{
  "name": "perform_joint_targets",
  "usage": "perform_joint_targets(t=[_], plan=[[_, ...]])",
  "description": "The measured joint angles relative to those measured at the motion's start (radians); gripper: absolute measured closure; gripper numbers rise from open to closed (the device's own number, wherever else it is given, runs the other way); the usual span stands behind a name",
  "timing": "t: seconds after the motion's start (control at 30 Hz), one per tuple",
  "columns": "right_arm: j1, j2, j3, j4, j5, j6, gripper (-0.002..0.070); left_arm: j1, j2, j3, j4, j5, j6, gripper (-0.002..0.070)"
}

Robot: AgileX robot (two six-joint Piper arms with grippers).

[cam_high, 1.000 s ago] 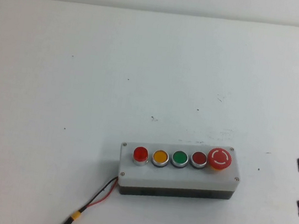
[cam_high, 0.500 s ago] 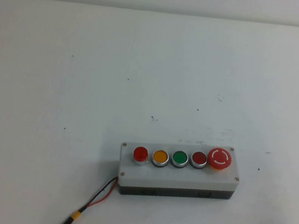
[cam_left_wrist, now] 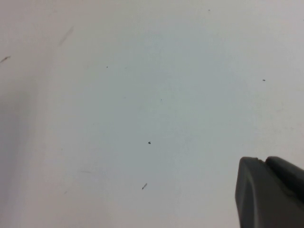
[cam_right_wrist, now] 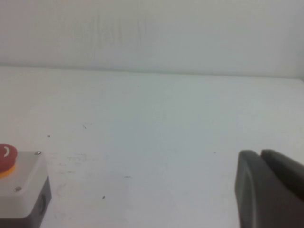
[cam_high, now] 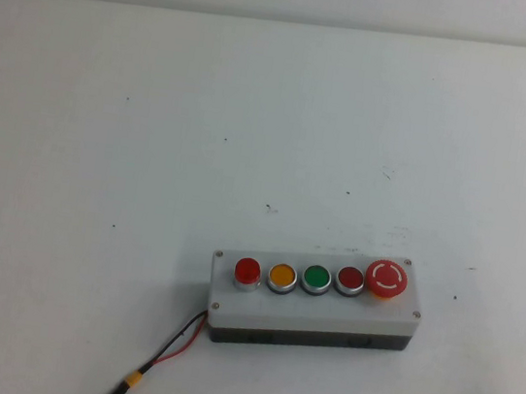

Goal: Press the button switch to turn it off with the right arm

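High view: a white table (cam_high: 156,123) fills the frame, and neither arm shows in it. At the lower left of centre a black and red wire (cam_high: 168,350) with a yellow band runs from the bottom edge up to the left end of a white button box (cam_high: 311,312), which sits in the lower middle of the frame. Along its top, from left to right, stand the button switch (cam_high: 247,271), bright red with a silver collar, then a yellow button (cam_high: 282,277), a green button (cam_high: 316,279), a darker red button (cam_high: 349,280) and, at the right end, a large red mushroom button (cam_high: 386,278) with white arrows. Nothing touches the button switch. In the left wrist view the left gripper (cam_left_wrist: 268,192) shows only as a dark grey finger piece in the lower right corner over bare table; whether it is open or closed cannot be told. In the right wrist view the right end of the box lies at the lower left edge, and the right gripper (cam_right_wrist: 268,190) shows as a dark finger piece in the lower right corner, well apart from the box; its opening cannot be told either.
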Motion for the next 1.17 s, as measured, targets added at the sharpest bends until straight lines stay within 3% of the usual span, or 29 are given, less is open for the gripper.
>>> perform_joint_targets(t=[0.23, 0.73, 1.17], plan=[[0.0, 0.0, 0.0, 0.052, 0.019, -0.01, 0.0692, 0.0, 0.0, 0.0, 0.0, 0.0, 0.0, 0.0677], [0.0, 0.0, 0.0, 0.29, 0.218, -0.336, 0.0692, 0.0, 0.0, 0.0, 0.0, 0.0, 0.0, 0.0677], [0.0, 0.0, 0.0, 0.304, 0.226, -0.36, 0.0692, 0.0, 0.0, 0.0, 0.0, 0.0, 0.0, 0.0677]])
